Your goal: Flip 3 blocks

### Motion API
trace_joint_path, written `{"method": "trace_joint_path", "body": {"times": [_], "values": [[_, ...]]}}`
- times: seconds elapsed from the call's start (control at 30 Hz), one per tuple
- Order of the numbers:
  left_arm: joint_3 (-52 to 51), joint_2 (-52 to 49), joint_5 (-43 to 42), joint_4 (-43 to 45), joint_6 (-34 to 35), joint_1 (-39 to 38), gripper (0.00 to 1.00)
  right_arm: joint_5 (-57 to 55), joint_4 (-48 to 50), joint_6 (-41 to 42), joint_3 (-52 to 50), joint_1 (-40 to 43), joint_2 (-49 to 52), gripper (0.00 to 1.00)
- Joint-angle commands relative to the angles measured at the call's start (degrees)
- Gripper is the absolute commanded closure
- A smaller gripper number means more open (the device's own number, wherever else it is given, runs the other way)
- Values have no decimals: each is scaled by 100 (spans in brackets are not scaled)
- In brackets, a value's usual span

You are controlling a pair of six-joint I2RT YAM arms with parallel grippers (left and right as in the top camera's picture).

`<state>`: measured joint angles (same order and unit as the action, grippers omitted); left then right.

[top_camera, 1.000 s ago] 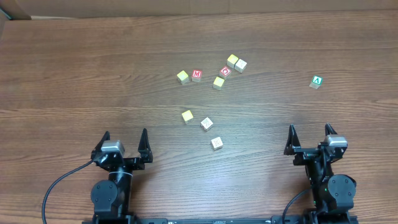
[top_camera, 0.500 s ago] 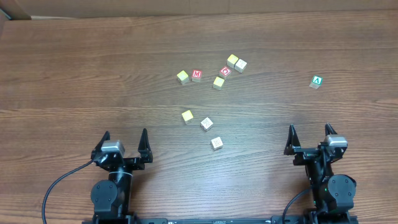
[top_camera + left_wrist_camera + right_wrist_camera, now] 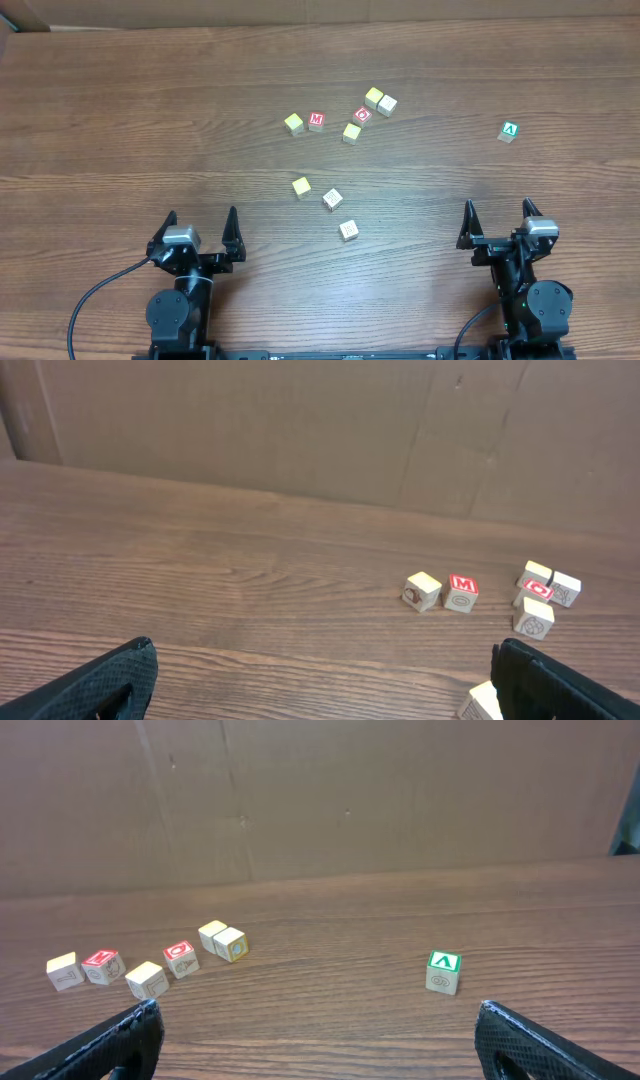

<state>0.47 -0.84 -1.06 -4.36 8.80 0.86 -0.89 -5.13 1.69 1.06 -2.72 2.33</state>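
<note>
Three blocks lie in a slanted row at mid-table in the overhead view: a yellow-topped block (image 3: 301, 187), a cream block (image 3: 333, 199) and a second cream block (image 3: 348, 230). My left gripper (image 3: 201, 218) stands open near the front edge, down and left of them. My right gripper (image 3: 497, 208) stands open at the front right, well apart from them. Both hold nothing. In the left wrist view the open gripper (image 3: 322, 652) frames bare wood; one near block (image 3: 480, 703) peeks out beside the right finger. The right wrist view shows its gripper (image 3: 317, 1012) open over bare wood.
Farther back lies a cluster: a yellow cube (image 3: 293, 123), a red M cube (image 3: 316, 121), a yellow cube (image 3: 351, 132), a red O cube (image 3: 363, 115) and a touching pair (image 3: 380, 100). A green V cube (image 3: 510, 131) sits alone at the right. A cardboard wall (image 3: 300, 420) backs the table.
</note>
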Motion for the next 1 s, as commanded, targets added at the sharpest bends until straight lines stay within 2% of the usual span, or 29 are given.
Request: {"method": "trace_joint_path", "body": {"times": [0.0,0.13,0.33,0.6,0.8,0.97], "values": [[-20,-31,-92,-11,-116,24,0,-28,44,317,-59,-22,26,0],[-20,-319,-96,-11,-116,24,0,149,31,632,-59,-22,28,0],[162,-1095,-501,-15,-334,22,0,706,-72,647,59,-22,31,0],[1331,-2618,-535,-168,-402,4,0,793,-1185,649,693,-22,210,0],[2907,-4098,-627,-1130,-254,-269,0,1034,-1676,1082,1453,-22,780,0],[4520,-5340,-625,-2450,-258,-817,0,1405,-2479,1541,2538,-22,1875,0]]}}
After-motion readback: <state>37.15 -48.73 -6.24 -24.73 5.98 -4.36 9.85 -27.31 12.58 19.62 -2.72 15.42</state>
